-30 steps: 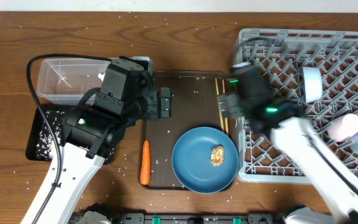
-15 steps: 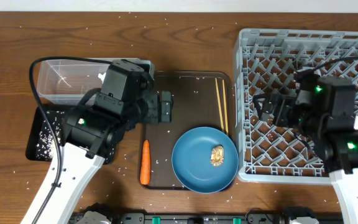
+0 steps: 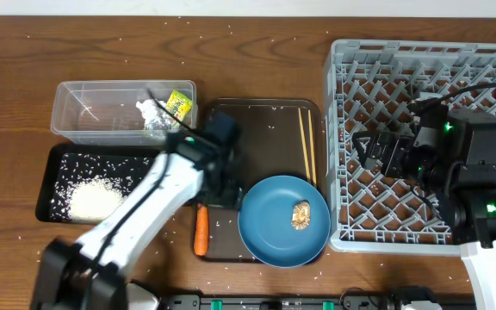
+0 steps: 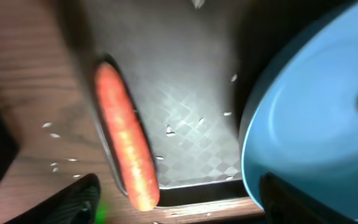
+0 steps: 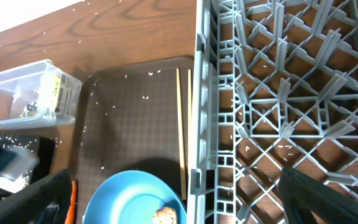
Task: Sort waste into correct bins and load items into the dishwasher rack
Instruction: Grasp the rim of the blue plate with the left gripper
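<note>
With wrapper (image 3: pixel 149 112) and packet (image 3: pixel 177 103) in the clear tub (image 3: pixel 84 86) and rice (image 3: pixel 91 200) in the black tray (image 3: pixel 43 181), the carrot (image 3: pixel 201 228), food lump (image 3: pixel 300 215), blue plate (image 3: pixel 265 228) and chopsticks (image 3: pixel 306 142) lie unsorted on the brown tray (image 3: pixel 265 129), the left claw (image 3: pixel 220 194) spread empty above the carrot and the right claw (image 3: pixel 375 155) spread empty over the rack (image 3: pixel 455 69).

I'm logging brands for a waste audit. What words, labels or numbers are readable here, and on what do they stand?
None can be read.
The small yellow-green packet in the clear tub seems to carry print, but it is too small and blurred to make out in any view.
Nothing else shows lettering.
</note>
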You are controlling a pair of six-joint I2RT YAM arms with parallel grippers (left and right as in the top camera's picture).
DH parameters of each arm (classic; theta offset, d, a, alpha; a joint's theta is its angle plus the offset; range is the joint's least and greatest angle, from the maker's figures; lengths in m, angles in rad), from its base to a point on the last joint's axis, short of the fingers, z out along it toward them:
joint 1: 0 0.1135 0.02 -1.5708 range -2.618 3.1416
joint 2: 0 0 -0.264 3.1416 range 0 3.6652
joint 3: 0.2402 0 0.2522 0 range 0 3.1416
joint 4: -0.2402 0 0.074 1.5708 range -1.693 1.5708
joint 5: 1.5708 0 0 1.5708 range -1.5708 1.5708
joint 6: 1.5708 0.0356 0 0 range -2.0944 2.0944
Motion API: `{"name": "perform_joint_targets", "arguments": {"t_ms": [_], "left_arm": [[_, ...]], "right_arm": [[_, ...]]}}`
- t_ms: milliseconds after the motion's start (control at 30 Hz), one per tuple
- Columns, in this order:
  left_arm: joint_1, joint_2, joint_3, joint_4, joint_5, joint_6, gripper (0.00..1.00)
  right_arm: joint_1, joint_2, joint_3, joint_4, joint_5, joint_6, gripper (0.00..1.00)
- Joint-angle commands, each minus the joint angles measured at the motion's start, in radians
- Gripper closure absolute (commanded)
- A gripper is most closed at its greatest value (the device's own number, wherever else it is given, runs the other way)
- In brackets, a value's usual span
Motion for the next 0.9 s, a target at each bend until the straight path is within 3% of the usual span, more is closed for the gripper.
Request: {"name": "perform_joint_targets", "arguments": {"t_ms": [0,133,267,400,567,700,867], "left_arm": [[-0.051,0.061,-0.007,0.027,0.004,0.008,0.20],[-0.102,0.125,-0.010,0.095,0.003,0.008,0.21],[-0.119,0.181,-0.011,0.124,-0.003,0.007,0.34],[-0.117,0.219,-0.011,0.127,-0.023,0.006,0.55],[-0.117,0.225,-0.011,0.122,-0.049,0.005,0.60],[-0.117,0.225,-0.011,0.123,-0.050,0.005,0.90],[-0.109,0.225,-0.009,0.138,-0.119,0.003,0.94]], "right_arm": [[-0.011,0.005,0.005,0.001,-0.010,0.013,0.01],[-0.011,0.005,0.005,0.003,-0.010,0.013,0.01],[-0.011,0.005,0.005,-0.002,-0.010,0.013,0.01],[-0.011,0.005,0.005,-0.001,-0.010,0.013,0.01],[-0.011,0.005,0.005,0.000,-0.010,0.013,0.01],[-0.011,0.005,0.005,-0.001,-0.011,0.013,0.01],[-0.011,0.005,0.005,-0.005,-0.010,0.013,0.01]]}}
